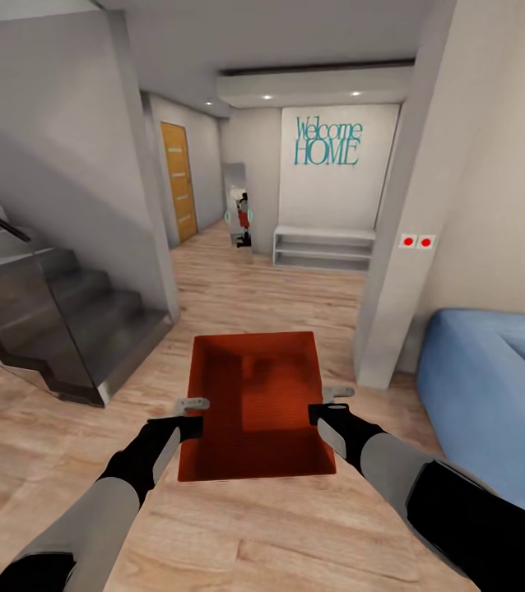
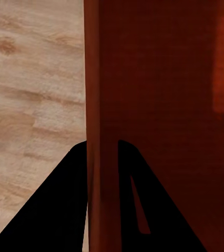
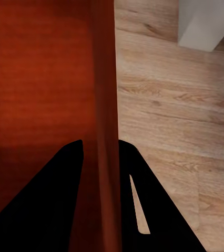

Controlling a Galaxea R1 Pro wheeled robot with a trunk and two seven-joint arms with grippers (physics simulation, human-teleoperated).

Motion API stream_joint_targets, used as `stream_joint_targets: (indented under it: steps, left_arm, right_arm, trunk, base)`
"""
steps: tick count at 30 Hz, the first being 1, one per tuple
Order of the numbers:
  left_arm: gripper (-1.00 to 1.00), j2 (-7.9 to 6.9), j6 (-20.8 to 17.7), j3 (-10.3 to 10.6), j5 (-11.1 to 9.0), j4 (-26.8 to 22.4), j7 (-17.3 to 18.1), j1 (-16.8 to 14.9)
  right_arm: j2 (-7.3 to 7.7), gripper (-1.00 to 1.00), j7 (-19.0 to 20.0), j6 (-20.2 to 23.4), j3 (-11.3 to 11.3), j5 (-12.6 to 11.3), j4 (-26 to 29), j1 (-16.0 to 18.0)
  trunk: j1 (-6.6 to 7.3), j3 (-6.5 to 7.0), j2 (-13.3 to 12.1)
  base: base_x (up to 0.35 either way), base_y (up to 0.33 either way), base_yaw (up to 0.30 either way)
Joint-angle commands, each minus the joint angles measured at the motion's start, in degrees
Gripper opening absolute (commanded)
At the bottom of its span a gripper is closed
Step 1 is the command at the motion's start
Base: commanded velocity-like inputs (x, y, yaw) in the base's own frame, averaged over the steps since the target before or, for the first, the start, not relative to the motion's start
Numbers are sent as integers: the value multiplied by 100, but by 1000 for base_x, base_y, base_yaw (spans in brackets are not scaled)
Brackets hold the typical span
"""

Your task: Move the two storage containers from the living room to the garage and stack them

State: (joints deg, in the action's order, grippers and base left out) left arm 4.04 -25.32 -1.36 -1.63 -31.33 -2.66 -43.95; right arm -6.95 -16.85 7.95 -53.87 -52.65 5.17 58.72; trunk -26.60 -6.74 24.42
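One orange-red open-topped storage container (image 1: 254,403) hangs level above the living room's light wood plank flooring (image 1: 295,526), held between both arms. My left gripper (image 1: 195,404) is shut on its left wall, and my right gripper (image 1: 336,393) is shut on its right wall. In the left wrist view the ribbed wall (image 2: 99,105) runs between the dark fingers of the left gripper (image 2: 102,144). The right wrist view shows the opposite wall (image 3: 104,79) pinched the same way by the right gripper (image 3: 101,143). The container is empty inside. The garage is out of view.
A dark staircase (image 1: 48,321) with a glass side stands at the left. A white pillar (image 1: 394,247) and a blue sofa (image 1: 493,378) are at the right. Ahead, a hallway leads to a white shelf bench (image 1: 324,247), a mirror (image 1: 238,210) and a wooden door (image 1: 178,181).
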Motion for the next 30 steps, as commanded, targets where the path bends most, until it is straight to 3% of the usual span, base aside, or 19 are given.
stream_joint_targets:
  steps: [1, 30]
  left_arm:
    - [-100, -70, -26, 41, -119, 22, -50, 1]
    - [-100, -63, -26, 47, -119, 26, -50, 1]
  right_arm:
    - [53, -100, -20, -321, 52, 27, 37, 7]
    - [53, -100, -20, -329, 52, 27, 37, -4]
  trunk:
    - [-6, -12, 12]
    - [-6, -12, 12]
  base:
    - [322, 0, 0]
    - [322, 0, 0]
